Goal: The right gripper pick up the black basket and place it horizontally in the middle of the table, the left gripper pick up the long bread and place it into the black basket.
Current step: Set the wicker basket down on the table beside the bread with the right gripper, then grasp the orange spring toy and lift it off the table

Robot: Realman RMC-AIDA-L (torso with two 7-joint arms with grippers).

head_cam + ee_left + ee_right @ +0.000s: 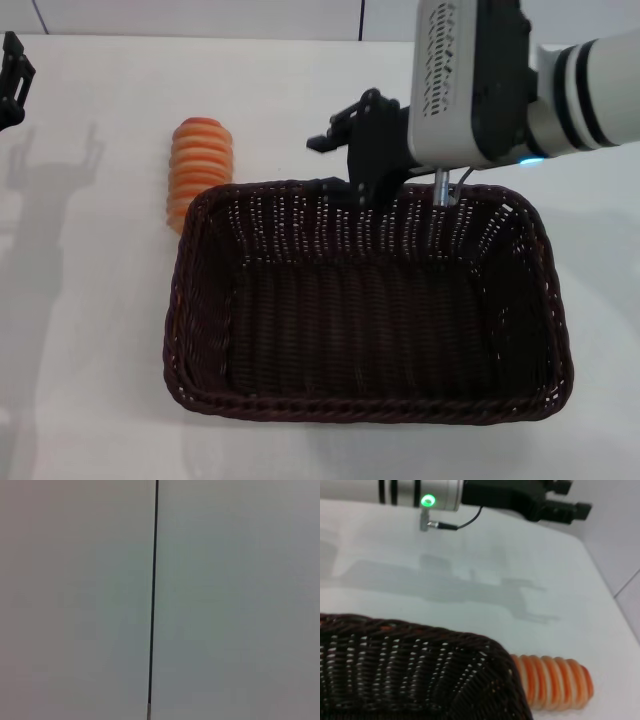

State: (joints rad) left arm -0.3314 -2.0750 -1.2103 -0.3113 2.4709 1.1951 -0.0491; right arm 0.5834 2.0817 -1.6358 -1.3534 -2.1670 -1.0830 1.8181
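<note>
The black basket (365, 412) rests lengthwise across the middle of the white table (90, 360). It holds nothing. My right gripper (338, 165) hovers at the basket's far rim with its fingers spread, one just at the rim. The long bread (200, 168) lies striped side up on the table, just past the basket's far left corner. It also shows in the right wrist view (552, 680) beside the basket's corner (420, 670). My left gripper (12, 75) is parked at the far left of the table, open and holding nothing. It also shows in the right wrist view (575, 499).
A wall with a dark vertical seam (153, 600) fills the left wrist view. The table's far edge meets grey wall panels (200, 15). Bare tabletop lies to the left of the basket and the bread.
</note>
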